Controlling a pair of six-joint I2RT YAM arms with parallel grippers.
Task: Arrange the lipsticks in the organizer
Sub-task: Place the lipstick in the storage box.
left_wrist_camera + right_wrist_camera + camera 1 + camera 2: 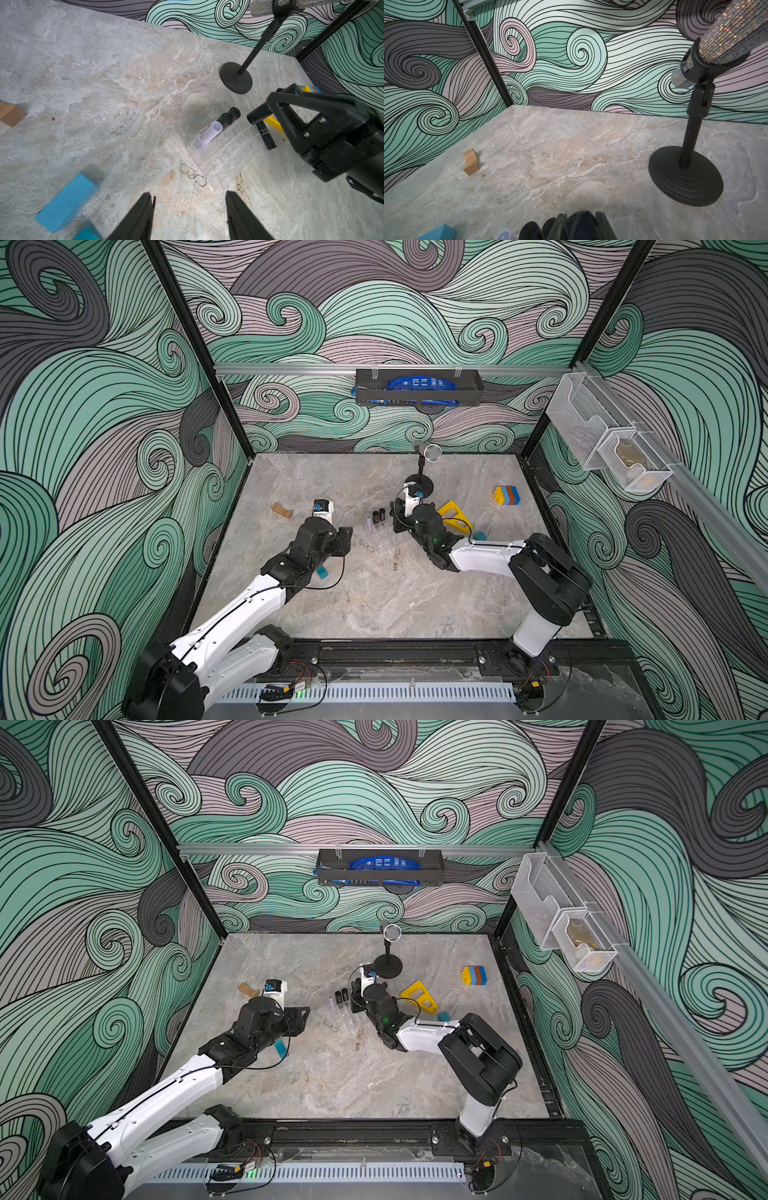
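The organizer (226,158) is sitting on the table (116,87) between the two arms in both top views. The lilac lipstick (210,132) and two black lipsticks (226,118) are standing side by side in the organizer's row of cells facing the mic stand (235,78). The right gripper (270,108) is clamping tight on a third black lipstick (257,114), holding it tilted just above the organizer's side nearest the yellow frame (274,124). A fourth black lipstick (266,136) is lying flat on the table just beside that same side; whether it is touching the organizer is not showing. The left gripper (190,207) is hanging near the organizer's opposite side, its jaws standing apart with nothing between them. A blue block (66,202) is lying farther out from the organizer on that side.
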